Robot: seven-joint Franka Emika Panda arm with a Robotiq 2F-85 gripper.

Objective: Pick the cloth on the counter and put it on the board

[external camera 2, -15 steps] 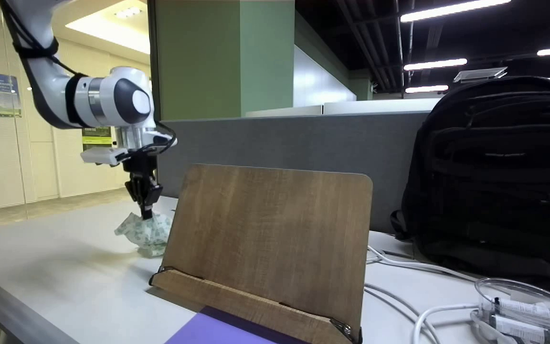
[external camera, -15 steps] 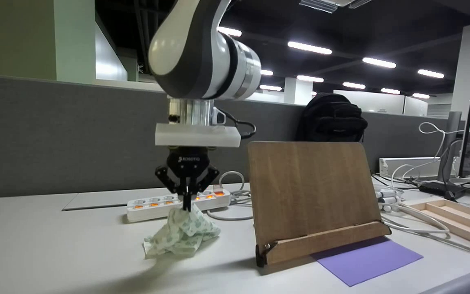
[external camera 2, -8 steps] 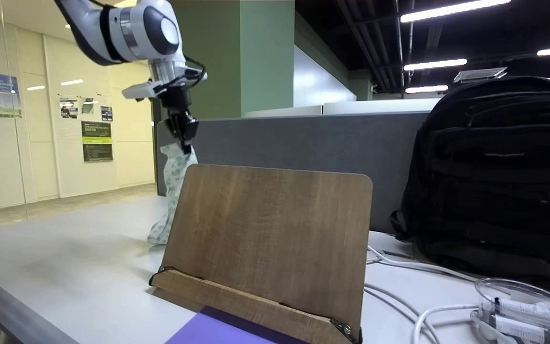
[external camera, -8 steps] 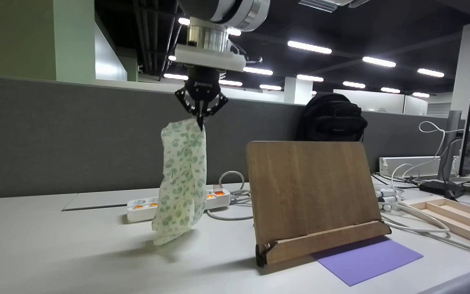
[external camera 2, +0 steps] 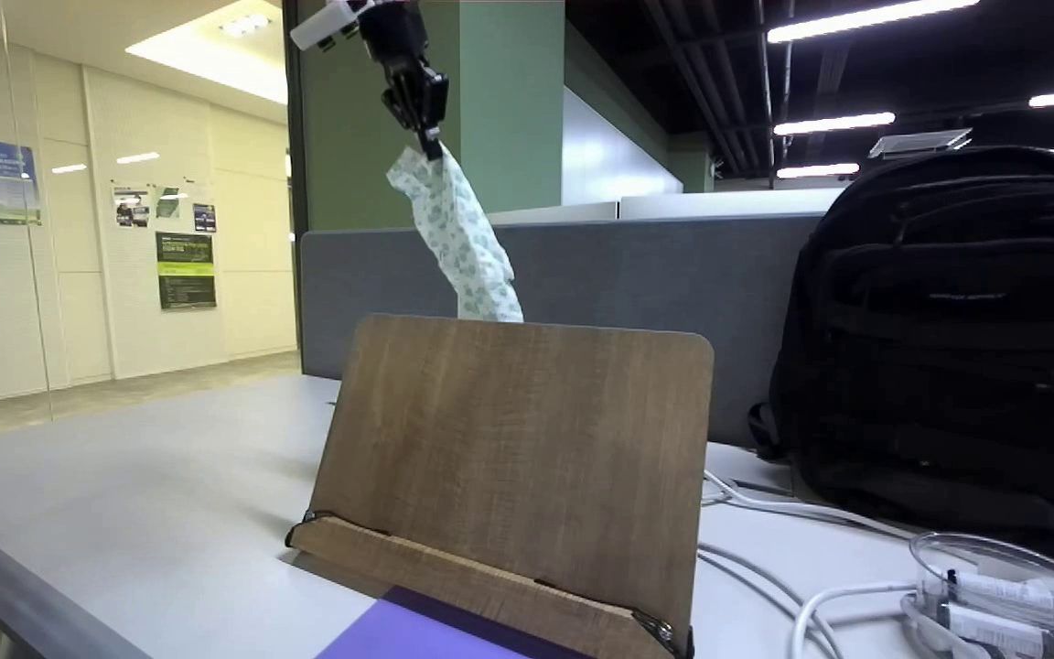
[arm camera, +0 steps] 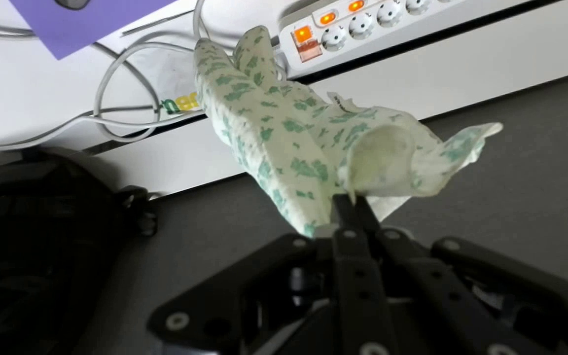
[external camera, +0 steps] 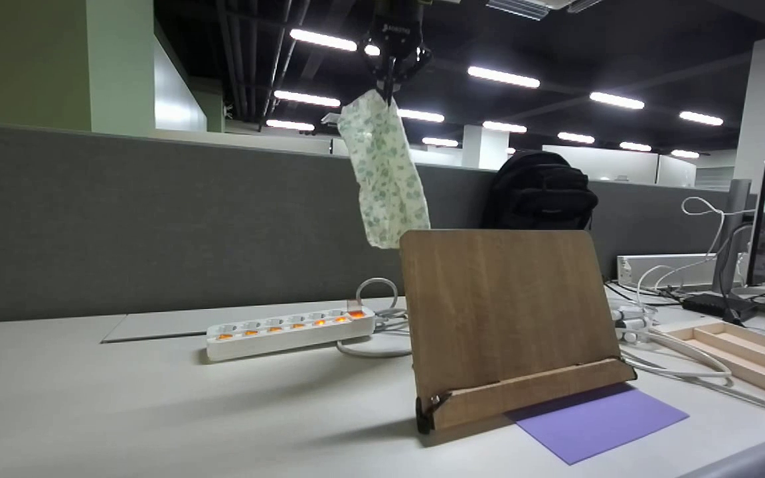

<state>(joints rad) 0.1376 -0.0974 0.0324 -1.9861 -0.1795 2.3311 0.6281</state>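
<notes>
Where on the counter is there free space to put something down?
In an exterior view, a wide bare patch of counter is bordered by the power strip and the board. Crowded: the strip's end near the board, and between board and wooden tray, where cables run.

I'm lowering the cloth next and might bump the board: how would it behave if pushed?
The board is probably stiff: it looks flat, with straight edges. Pushed near the top, it may tip backward, since it already leans that way, though its back is hidden. Pushed low, it might slide, as the counter looks smooth.
</notes>
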